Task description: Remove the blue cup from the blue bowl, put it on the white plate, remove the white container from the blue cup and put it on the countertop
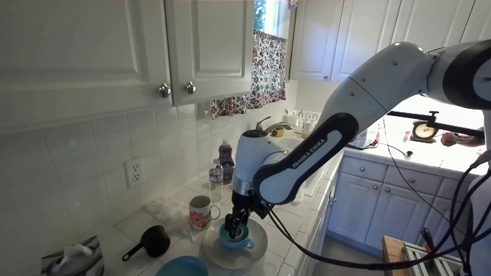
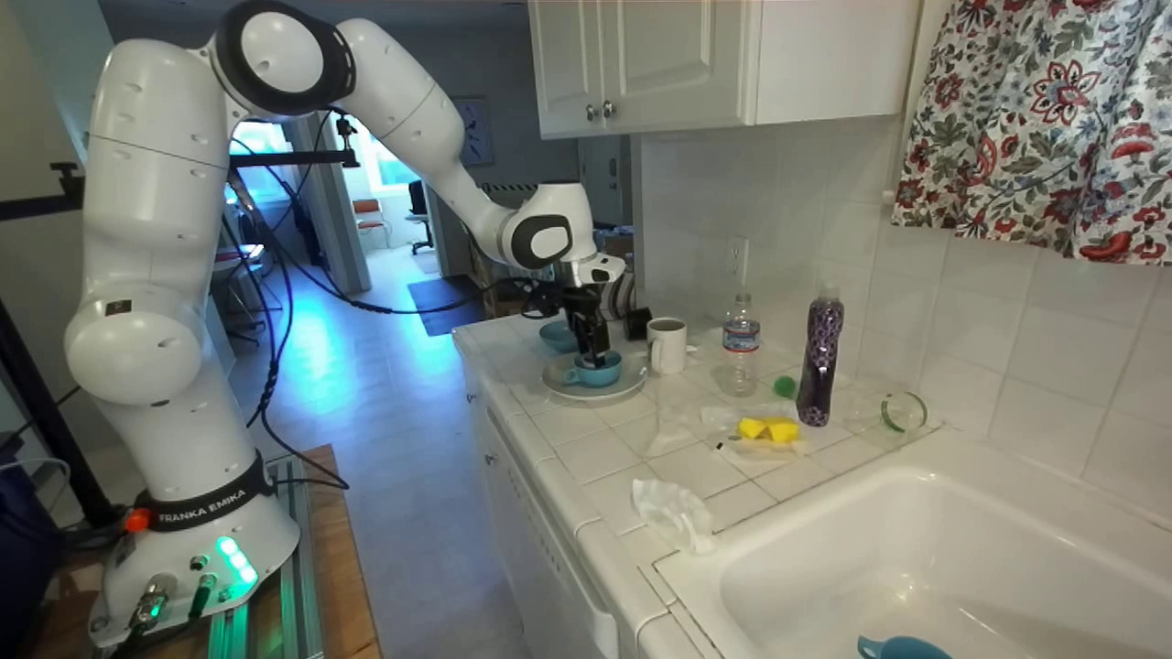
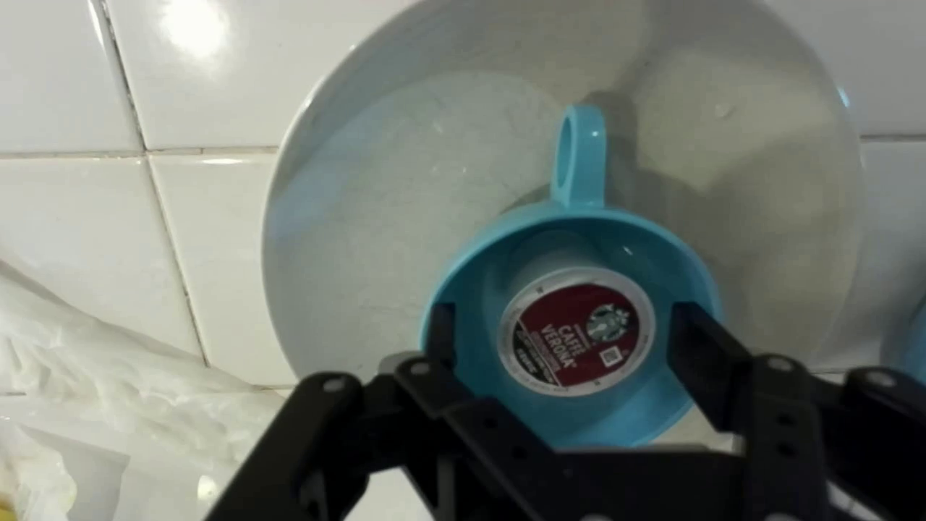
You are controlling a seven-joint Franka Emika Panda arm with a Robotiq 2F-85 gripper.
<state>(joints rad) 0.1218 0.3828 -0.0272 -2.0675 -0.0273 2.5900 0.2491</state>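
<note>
Nearest, at the bottom of the wrist view, the claw point(image 3: 566, 336) stands wide, a finger to either side of the white container point(image 3: 576, 331) with a gap at both flanks, so nothing is held. Since the blue cup point(image 3: 600, 418) already sits on the white plate point(image 3: 376, 217), the step in hand looks to be taking the container out of the cup. The next move likely calls for bringing the fingers in evenly on the container, then a straight lift past the rim so the cup isn't dragged along, and a set-down on the tiles of the countertop point(image 3: 210, 246). Whether the fingertips are below the rim I can't tell. The container is inside the cup, just below and right of the middle of that frame: a small round pot, pale sided, its lid edged in white around a dark red label with a round emblem and the words "Caffè Verona". It seems to stand lid up; any tilt is hard to judge. Around it is the cup, light blue and glossy, handle pointing to the top of the frame, and beneath that the plate. Farther out, in an exterior view, the blue bowl point(image 1: 182, 266) is cut off by the bottom edge, just beside the plate, and the flowered mug point(image 1: 200, 212) stands near the plate's upper left.
</note>
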